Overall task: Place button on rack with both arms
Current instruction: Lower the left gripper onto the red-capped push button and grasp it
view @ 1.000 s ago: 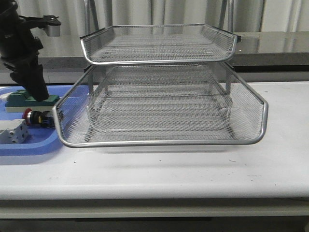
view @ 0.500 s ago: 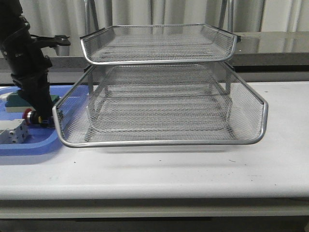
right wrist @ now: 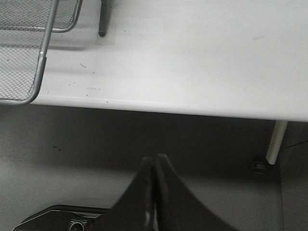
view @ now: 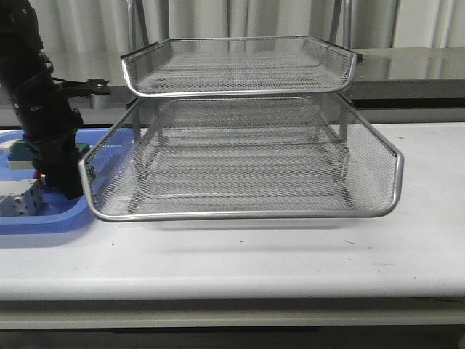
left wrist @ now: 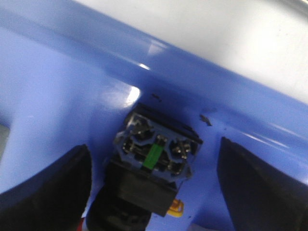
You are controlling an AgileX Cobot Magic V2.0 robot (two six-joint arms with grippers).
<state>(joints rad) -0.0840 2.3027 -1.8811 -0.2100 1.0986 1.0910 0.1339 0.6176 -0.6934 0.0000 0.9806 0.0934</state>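
The button (left wrist: 156, 151) lies in the blue tray (left wrist: 72, 86), its blue rear block facing the left wrist camera, with the black body and a yellow tab behind it. My left gripper (left wrist: 153, 159) is open, one finger on each side of the button, with gaps showing between them. In the front view my left gripper (view: 62, 185) is down in the tray (view: 29, 218) and hides the button. The silver wire-mesh rack (view: 240, 214) stands right of the tray. My right gripper (right wrist: 155, 159) is shut and empty, off the table's front edge, out of the front view.
A green block (view: 20, 151) and a white terminal block (view: 18, 200) lie in the tray beside my left gripper. The rack's front corner (right wrist: 41, 62) and one leg (right wrist: 102, 19) show in the right wrist view. White tabletop (view: 290, 254) lies in front of the rack.
My left arm has come down in the tray, over the button. The button showed in the front view before and is now hidden behind the gripper.
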